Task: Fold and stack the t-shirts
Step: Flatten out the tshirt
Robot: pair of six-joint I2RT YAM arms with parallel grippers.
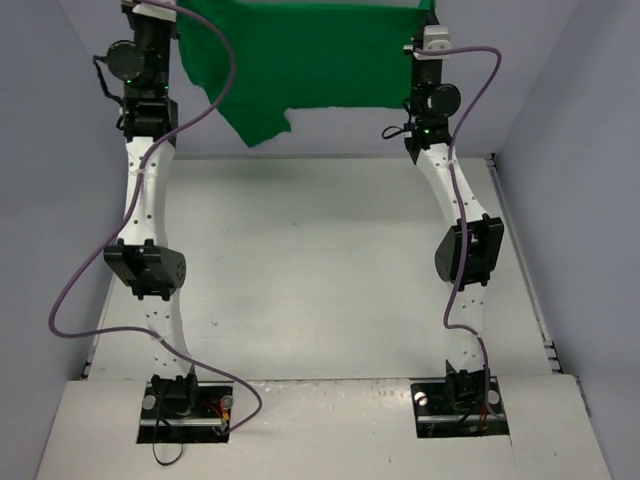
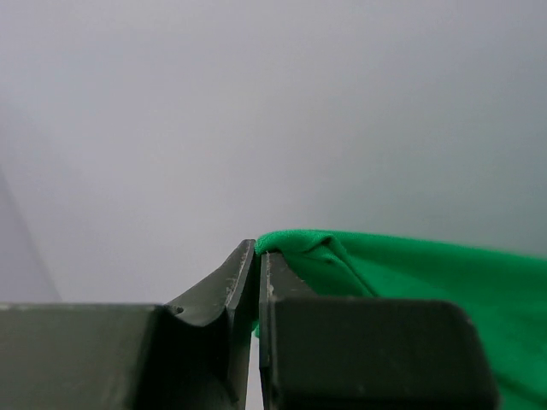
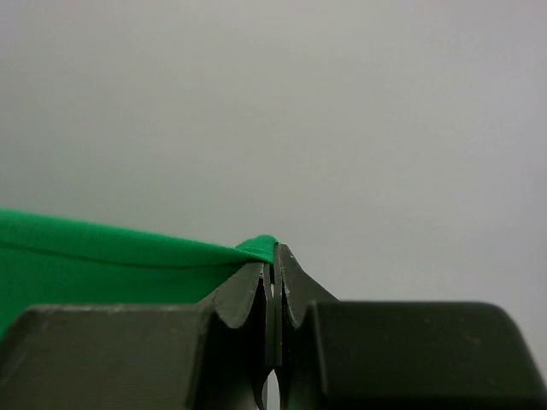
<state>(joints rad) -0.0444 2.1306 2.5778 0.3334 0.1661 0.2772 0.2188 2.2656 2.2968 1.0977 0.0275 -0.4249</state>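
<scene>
The bright-green t-shirt (image 1: 300,60) hangs stretched in the air between both raised arms at the far end of the table, one sleeve drooping at lower left. My left gripper (image 2: 258,253) is shut on the shirt's edge (image 2: 410,273), which runs off to the right in the left wrist view. My right gripper (image 3: 273,254) is shut on the shirt's other corner (image 3: 102,256), which runs off to the left in the right wrist view. In the top view the grippers sit at the frame's top, near the left (image 1: 150,10) and right (image 1: 428,20) corners of the cloth.
The white table (image 1: 310,270) lies below the hanging shirt. Grey walls (image 1: 50,120) stand on the left, right and far sides. Purple cables loop from each arm. The arm bases sit at the near edge.
</scene>
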